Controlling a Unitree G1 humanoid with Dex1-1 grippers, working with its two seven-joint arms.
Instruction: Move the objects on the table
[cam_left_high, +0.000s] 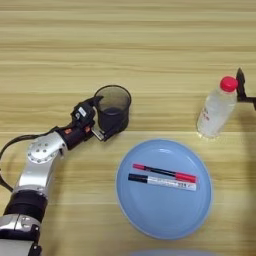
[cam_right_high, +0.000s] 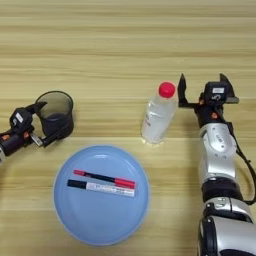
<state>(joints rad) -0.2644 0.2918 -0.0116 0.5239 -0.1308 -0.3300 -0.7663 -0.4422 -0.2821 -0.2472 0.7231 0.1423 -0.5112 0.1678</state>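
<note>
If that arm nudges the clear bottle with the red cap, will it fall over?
Probably. The clear plastic bottle with red cap stands tall and narrow, so it likely tips. It looks nearly full, probably fairly heavy. Once down, its round body may roll. The right tool is open beside it.

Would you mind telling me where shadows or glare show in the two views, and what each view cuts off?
Left eye view: soft light, the bottle throws only a faint shadow; the right gripper is cut by the picture's edge. Right eye view: the right gripper shows whole, open beside the bottle; the left gripper sits around the cup, its arm cropped. No strong glare on the plate.
</note>
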